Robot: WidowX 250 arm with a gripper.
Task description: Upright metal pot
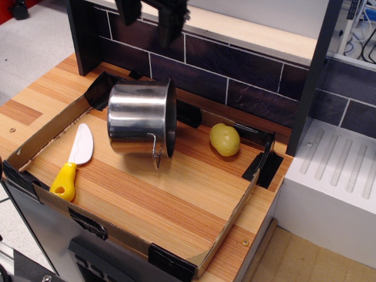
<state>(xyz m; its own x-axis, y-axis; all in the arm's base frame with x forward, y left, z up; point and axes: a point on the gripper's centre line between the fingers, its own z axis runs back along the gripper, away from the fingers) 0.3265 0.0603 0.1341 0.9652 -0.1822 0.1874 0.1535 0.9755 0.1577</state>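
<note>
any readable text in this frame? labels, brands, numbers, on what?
None readable.
Metal pot, lying on its side: no stamp or brand visible.
Knife with yellow handle: no marking visible.
Potato: nothing.
Cardboard tray and its black tape corners: blank.
Dark tile backsplash: no sign.
Pincer, at the top edge: dark, no label visible.

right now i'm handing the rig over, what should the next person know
Gripper: at the top edge, above and behind the metal pot, holding nothing; fingers apart, looks open.
Metal pot: on its side on the wooden board, mouth facing right toward the potato, one wire handle hanging at the front.
Knife: lying left of the pot.
Done: nothing on the pot yet.
Left: descend, grip the rim or wall, tip the pot upright.
</note>
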